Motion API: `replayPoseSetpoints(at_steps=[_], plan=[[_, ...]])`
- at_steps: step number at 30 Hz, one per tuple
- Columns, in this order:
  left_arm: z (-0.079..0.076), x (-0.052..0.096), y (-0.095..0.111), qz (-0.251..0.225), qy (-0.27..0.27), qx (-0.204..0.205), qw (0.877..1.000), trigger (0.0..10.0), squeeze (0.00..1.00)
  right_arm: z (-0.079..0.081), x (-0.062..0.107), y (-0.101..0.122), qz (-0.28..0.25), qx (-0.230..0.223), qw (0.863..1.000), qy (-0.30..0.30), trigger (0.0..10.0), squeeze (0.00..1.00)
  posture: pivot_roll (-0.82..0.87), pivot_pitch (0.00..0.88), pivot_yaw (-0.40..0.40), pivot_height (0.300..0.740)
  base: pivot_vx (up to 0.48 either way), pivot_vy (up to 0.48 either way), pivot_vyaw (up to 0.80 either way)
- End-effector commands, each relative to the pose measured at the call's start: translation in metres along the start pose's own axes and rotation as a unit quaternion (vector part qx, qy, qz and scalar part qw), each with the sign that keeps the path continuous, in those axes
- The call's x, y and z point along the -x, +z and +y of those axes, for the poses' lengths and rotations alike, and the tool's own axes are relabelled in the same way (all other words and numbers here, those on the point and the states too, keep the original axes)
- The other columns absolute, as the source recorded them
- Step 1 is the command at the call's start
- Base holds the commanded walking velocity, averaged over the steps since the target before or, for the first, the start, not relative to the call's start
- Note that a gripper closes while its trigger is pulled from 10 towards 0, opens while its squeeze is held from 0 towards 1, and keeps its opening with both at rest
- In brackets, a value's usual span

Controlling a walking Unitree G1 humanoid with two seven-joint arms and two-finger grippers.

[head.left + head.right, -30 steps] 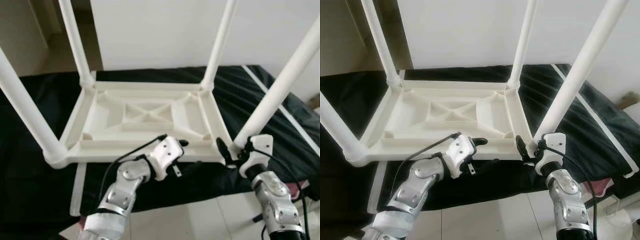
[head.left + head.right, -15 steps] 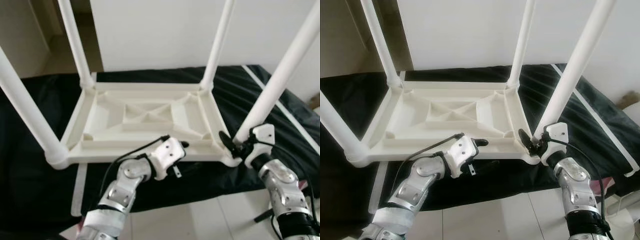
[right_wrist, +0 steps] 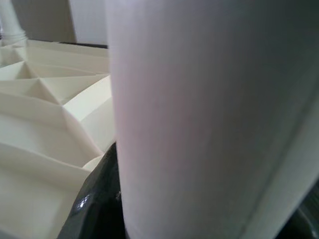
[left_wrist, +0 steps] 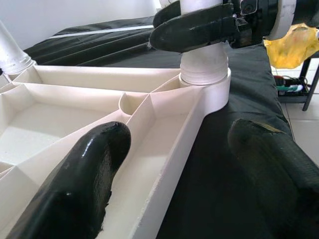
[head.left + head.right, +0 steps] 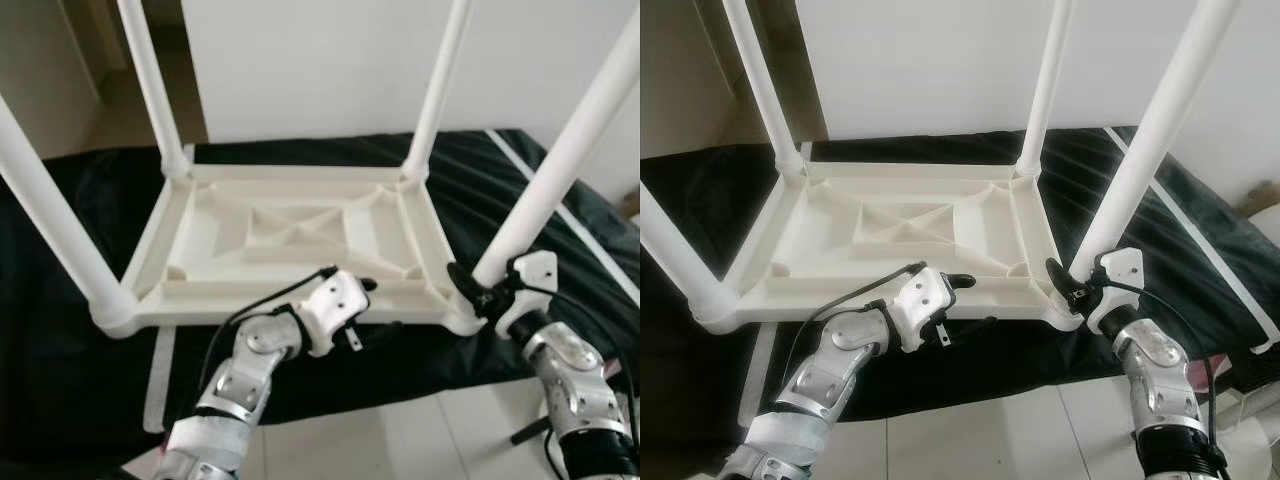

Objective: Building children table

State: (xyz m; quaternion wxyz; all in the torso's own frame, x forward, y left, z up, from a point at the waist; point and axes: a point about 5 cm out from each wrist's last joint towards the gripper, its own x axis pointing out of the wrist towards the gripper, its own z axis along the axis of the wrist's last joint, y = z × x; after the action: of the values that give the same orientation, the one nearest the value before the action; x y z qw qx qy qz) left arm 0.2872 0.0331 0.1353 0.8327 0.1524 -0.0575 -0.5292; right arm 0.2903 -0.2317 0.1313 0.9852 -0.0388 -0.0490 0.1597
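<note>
A black cloth covers a low surface, and on it lies the white plastic table, upside down, its four round legs pointing up. The underside is a shallow tray of ribs and pockets with a crossed brace in the middle; the pockets hold nothing. Each leg sits in a round socket at a corner.

The near right leg rises tilted from the table's near right corner, and the right gripper grasps it just above its socket, black fingers wrapped round the tube.

The left gripper is at the table's near edge, released, its spread fingers straddling the rim, one inside the tray, one over the cloth.
</note>
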Motion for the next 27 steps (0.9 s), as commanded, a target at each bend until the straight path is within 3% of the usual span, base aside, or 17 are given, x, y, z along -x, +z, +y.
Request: replayPoseSetpoints(at_steps=[1,4,13,16,17,21,27], plan=[[0.002,-0.001,0.0,-0.001,0.034,0.001,0.999,10.0,0.0,0.001,0.005,-0.009,0.022,-0.012,1.0,-0.009,10.0,0.0,0.02,0.0,-0.013,0.74,0.0,0.0,0.0],[-0.001,0.0,-0.001,0.0,0.03,0.006,1.0,10.0,0.0,0.001,0.009,-0.012,0.028,-0.013,0.996,-0.083,10.0,0.0,0.02,0.0,-0.013,0.74,0.0,0.0,0.0],[-0.001,0.003,-0.007,0.014,0.033,0.011,0.999,10.0,0.0,0.012,0.011,-0.01,0.012,-0.044,0.981,-0.19,10.0,0.0,0.02,0.0,-0.016,0.74,0.0,0.0,0.0],[-0.002,0.002,-0.007,0.016,0.038,0.008,0.999,10.0,0.0,0.024,0.006,-0.012,0.025,-0.055,0.951,-0.302,10.0,0.0,0.04,0.0,-0.029,0.74,0.0,0.0,0.0],[-0.002,0.002,-0.007,0.016,0.038,0.008,0.999,10.0,0.0,0.024,0.006,-0.012,0.025,-0.055,0.951,-0.302,10.0,0.0,0.04,0.0,-0.029,0.74,0.0,0.0,0.0],[0.0,0.002,-0.006,0.013,0.046,0.012,0.999,10.0,0.0,0.038,-0.001,-0.012,0.026,-0.089,0.922,-0.377,10.0,0.0,0.06,0.0,-0.043,0.74,0.0,0.0,0.0],[0.001,0.003,-0.005,0.01,0.058,0.021,0.998,10.0,0.0,0.051,-0.007,-0.005,0.01,-0.095,0.93,-0.355,10.0,0.0,0.06,0.0,-0.046,0.74,0.0,0.0,0.0]])
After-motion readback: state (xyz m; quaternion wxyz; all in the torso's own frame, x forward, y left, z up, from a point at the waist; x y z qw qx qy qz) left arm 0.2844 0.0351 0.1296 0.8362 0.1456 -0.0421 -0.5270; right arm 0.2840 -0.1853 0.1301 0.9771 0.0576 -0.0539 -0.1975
